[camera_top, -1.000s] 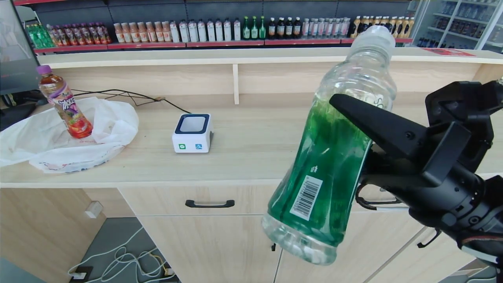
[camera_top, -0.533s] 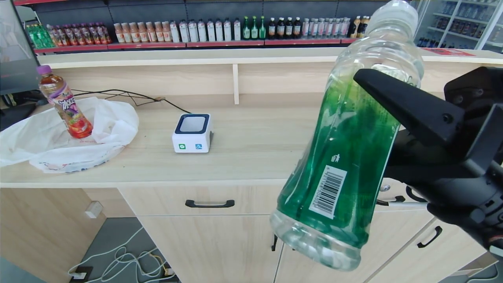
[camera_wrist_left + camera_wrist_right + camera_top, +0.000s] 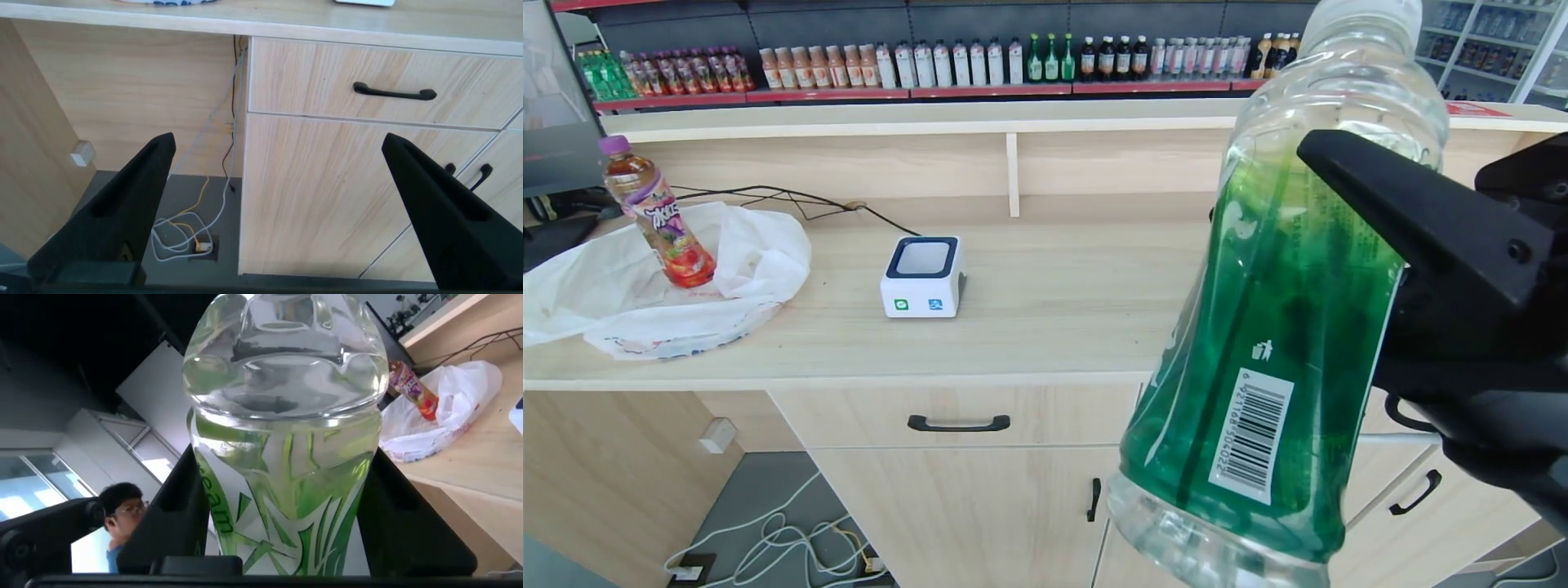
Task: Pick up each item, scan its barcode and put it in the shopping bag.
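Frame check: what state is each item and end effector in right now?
green bottle: held aloft, tilted, barcode facing head camera
right end effector: shut on green bottle
left end effector: open, empty
shopping bag: spread on counter
tea bottle: capped, leaning, on shopping bag
scanner: on counter, window up

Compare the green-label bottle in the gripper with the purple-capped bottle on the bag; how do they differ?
The green-label bottle hangs in the right gripper, off the counter; the purple-capped bottle stands on the shopping bag. The green-label bottle looks clear inside; the purple-capped bottle holds amber drink. Both are plastic drink bottles.
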Available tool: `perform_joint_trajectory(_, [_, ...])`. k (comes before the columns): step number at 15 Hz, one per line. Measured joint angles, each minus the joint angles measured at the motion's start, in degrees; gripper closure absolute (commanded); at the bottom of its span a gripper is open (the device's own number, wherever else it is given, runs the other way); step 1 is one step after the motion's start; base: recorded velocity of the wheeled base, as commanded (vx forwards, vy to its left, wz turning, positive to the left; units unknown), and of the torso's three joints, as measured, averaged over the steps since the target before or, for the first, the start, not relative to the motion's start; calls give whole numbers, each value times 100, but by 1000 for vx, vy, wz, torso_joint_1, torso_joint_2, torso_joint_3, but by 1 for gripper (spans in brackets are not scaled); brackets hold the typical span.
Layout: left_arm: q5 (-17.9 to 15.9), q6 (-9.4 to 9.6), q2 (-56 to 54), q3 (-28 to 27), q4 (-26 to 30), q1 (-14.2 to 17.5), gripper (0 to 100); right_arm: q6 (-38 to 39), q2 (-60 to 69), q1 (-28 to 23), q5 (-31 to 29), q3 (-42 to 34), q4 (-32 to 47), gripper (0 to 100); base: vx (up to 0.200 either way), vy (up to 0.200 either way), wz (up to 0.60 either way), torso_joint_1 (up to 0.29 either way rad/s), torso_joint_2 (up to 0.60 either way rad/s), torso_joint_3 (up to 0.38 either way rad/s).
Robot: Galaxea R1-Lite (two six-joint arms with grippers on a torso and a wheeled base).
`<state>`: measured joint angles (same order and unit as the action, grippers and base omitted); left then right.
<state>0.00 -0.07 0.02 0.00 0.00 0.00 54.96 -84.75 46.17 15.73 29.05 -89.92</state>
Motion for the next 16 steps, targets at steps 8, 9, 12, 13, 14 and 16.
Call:
perform_joint_trajectory(8, [0, 0, 0, 0, 0, 0, 0, -2, 66, 6, -2, -15, -2, 100, 0, 0, 0, 0, 0, 0])
perform_joint_trajectory(9, [0, 0, 0, 0, 0, 0, 0, -2, 79, 5, -2, -20, -5, 100, 0, 0, 0, 0, 0, 0])
perform_joint_trajectory(12, [0, 0, 0, 0, 0, 0, 0, -18, 94, 13, -2, -39, -2, 100, 0, 0, 0, 0, 0, 0])
perform_joint_trajectory(13, [0, 0, 0, 0, 0, 0, 0, -44, 101, 17, -2, -56, 0, 100, 0, 0, 0, 0, 0, 0])
perform_joint_trajectory(14, [0, 0, 0, 0, 0, 0, 0, -74, 121, 20, -2, -74, 1, 100, 0, 0, 0, 0, 0, 0])
perform_joint_trajectory(16, [0, 0, 0, 0, 0, 0, 0, -187, 156, 30, -2, -88, -2, 100, 0, 0, 0, 0, 0, 0])
